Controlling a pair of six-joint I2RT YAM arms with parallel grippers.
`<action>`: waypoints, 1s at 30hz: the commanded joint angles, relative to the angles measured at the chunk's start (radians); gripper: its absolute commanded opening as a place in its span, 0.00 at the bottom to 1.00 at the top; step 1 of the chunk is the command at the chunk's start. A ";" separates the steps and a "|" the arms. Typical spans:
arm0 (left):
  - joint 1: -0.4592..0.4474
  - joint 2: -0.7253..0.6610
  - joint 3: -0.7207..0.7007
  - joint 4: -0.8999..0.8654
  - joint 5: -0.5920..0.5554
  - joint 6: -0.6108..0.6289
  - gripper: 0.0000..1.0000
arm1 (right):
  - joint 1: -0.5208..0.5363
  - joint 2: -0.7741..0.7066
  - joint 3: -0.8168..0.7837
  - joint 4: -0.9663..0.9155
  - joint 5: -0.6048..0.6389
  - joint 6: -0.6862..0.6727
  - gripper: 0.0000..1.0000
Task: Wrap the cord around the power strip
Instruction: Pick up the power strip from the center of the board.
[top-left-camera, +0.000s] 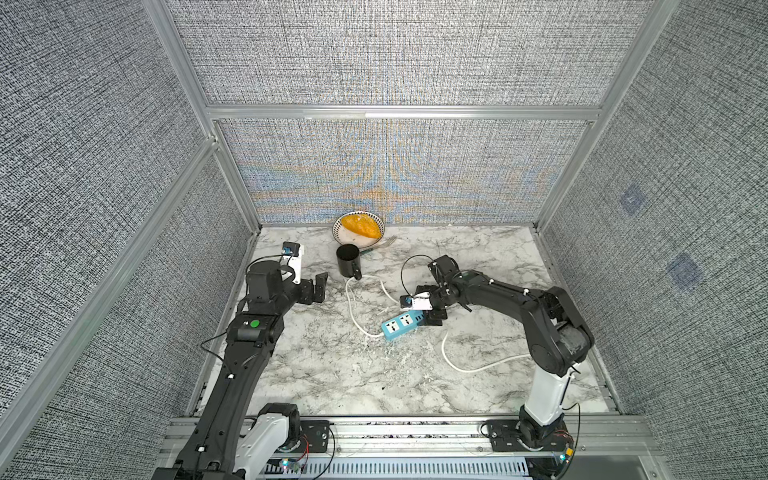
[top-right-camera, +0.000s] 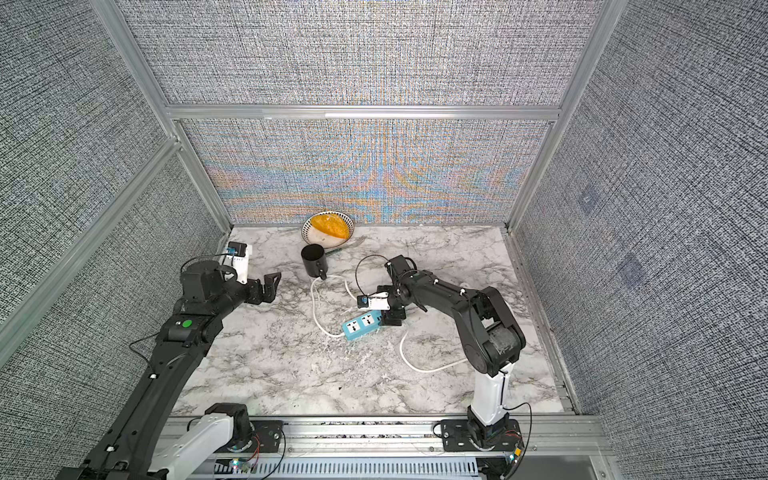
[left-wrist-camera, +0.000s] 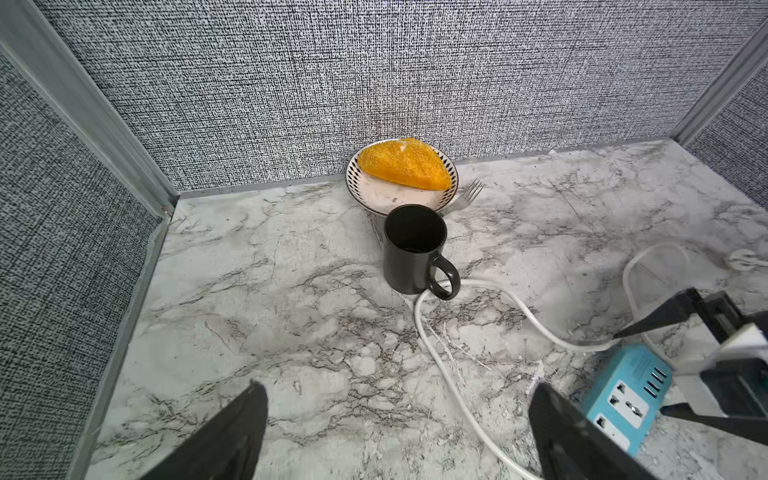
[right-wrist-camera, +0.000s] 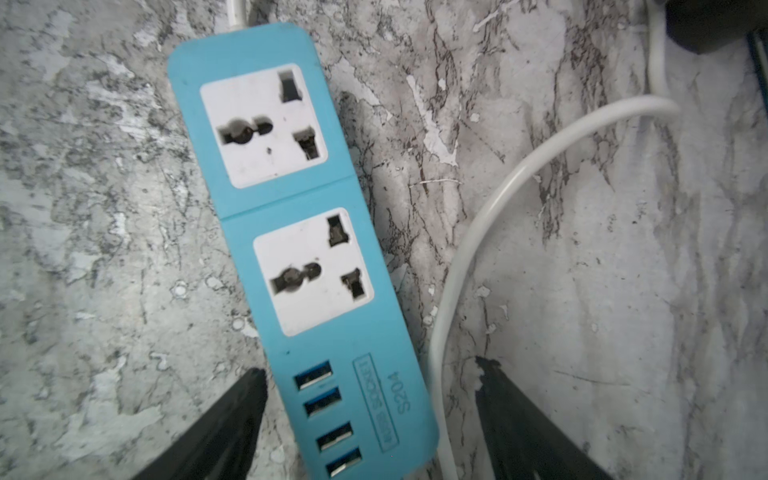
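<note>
Slack from the cord (top-left-camera: 457, 365) curves across the near right of the counter (top-left-camera: 332, 382) and runs under the right arm, which hides its plug end. Nothing is wound yet: the thick white line lies in loose, open loops. Mid-counter, the power strip (top-left-camera: 401, 326) lies flat with its sockets up, pale blue with two white faces and a row of USB ports. The right gripper (right-wrist-camera: 370, 368) straddles the USB end, jaws spread. One jaw is just beside the strip's edge and the other is beyond a run of cord, likely lining up to pinch the strip for winding. Farther left, the left gripper (top-left-camera: 318, 284) hovers empty, jaws spread wide, probably waiting to take the cord. Beyond, a loop reaches the handle of a black mug (top-left-camera: 348, 259), with a plate (top-left-camera: 336, 232) and fork (top-left-camera: 384, 242) behind.
</note>
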 joint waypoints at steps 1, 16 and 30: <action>0.000 0.002 0.003 -0.001 0.020 0.013 1.00 | 0.017 -0.006 -0.007 -0.045 0.013 0.011 0.82; -0.007 0.009 0.001 0.010 0.034 -0.001 1.00 | 0.082 -0.101 -0.117 -0.021 0.085 0.140 0.75; -0.013 -0.036 -0.023 -0.015 0.016 0.029 1.00 | 0.039 0.024 0.035 -0.072 0.060 0.065 0.83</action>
